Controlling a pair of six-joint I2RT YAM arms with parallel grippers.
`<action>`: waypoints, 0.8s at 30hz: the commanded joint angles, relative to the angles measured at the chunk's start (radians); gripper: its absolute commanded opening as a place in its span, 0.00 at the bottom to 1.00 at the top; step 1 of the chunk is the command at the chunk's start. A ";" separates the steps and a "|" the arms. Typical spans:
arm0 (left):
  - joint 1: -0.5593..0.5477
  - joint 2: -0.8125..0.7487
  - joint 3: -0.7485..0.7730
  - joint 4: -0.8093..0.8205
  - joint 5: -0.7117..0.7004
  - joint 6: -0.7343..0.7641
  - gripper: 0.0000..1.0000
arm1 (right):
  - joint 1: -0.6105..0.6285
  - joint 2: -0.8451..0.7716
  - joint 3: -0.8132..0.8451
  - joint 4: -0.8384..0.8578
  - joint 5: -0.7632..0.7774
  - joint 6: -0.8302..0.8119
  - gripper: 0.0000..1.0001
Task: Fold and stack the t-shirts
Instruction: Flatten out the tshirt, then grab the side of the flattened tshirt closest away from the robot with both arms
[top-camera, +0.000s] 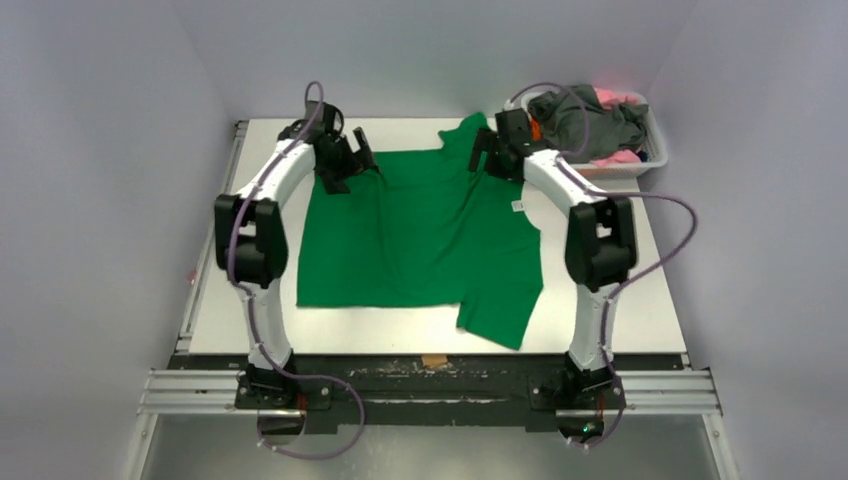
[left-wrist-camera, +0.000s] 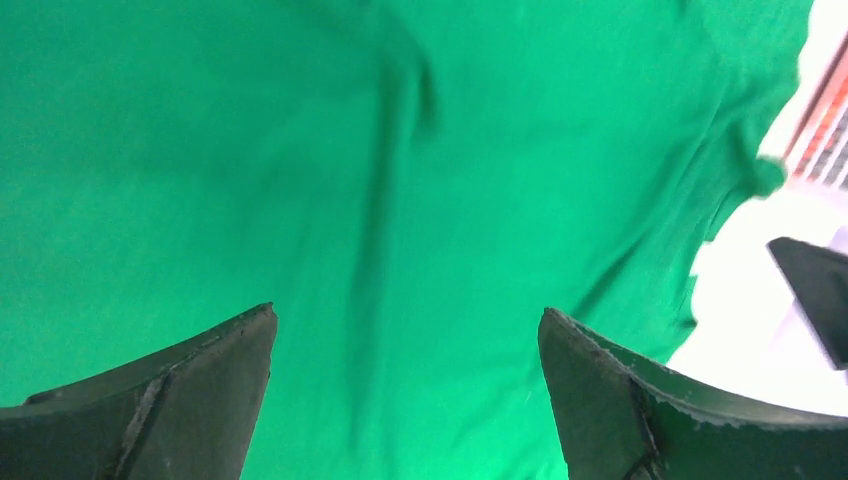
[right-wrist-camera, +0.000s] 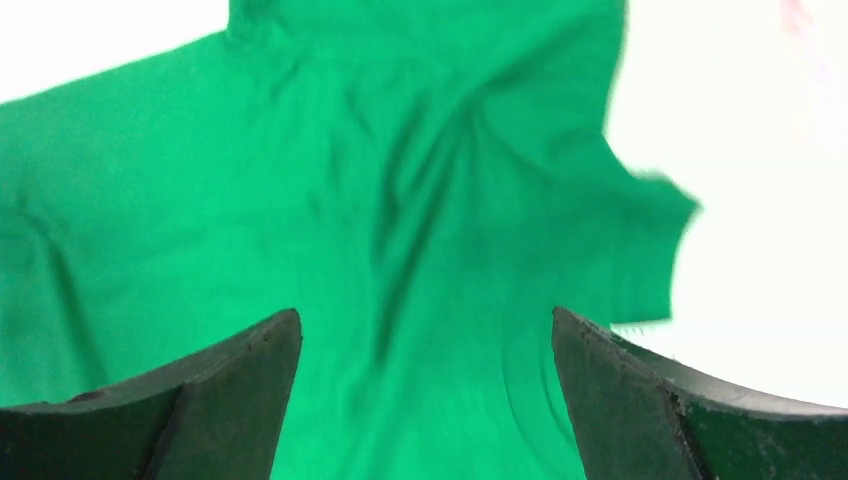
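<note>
Green t-shirt, place: the green t-shirt (top-camera: 420, 230) lies spread on the white table (top-camera: 620, 300), between the two arms and nearer the far edge.
Long axis: it runs left to right across the table. The neck opening, with a small white tag (top-camera: 518, 206), faces right, and the straight hem faces left.
Sleeves: one points to the far edge and one to the near edge.
Lay: mostly flat, with a raised crease running from the far right corner toward the middle.
Other shirts: a grey t-shirt (top-camera: 585, 125) and a pink t-shirt (top-camera: 610, 97) are heaped in the white basket (top-camera: 622, 168) at the far right corner, with a scrap of orange beside them.
Left gripper: the left gripper (top-camera: 350, 162) is at the far left corner of the green cloth, its fingers spread wide with nothing between them.
Right gripper: the right gripper (top-camera: 487, 152) is at the far sleeve, its fingers also spread wide and empty.
Only the top view shows: the whole outline, the tag and the basket's contents.
Only the left wrist view shows: its own gripper (left-wrist-camera: 405, 320) over creased green cloth (left-wrist-camera: 300, 150), with white table at the right.
Only the right wrist view shows: its own gripper (right-wrist-camera: 425, 325) over folds of the cloth (right-wrist-camera: 400, 200), with a sleeve edge against the white.
Contact: neither wrist view, both blurred, tells whether fingertips touch the fabric.
</note>
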 joint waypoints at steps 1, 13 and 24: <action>-0.027 -0.582 -0.455 0.053 -0.282 0.051 1.00 | 0.020 -0.410 -0.390 0.108 0.081 0.018 0.92; -0.026 -1.369 -1.362 -0.076 -0.625 -0.260 0.94 | 0.020 -1.031 -1.100 0.137 0.171 0.179 0.92; -0.017 -1.109 -1.384 0.081 -0.631 -0.365 0.61 | 0.021 -1.076 -1.138 0.150 0.122 0.169 0.89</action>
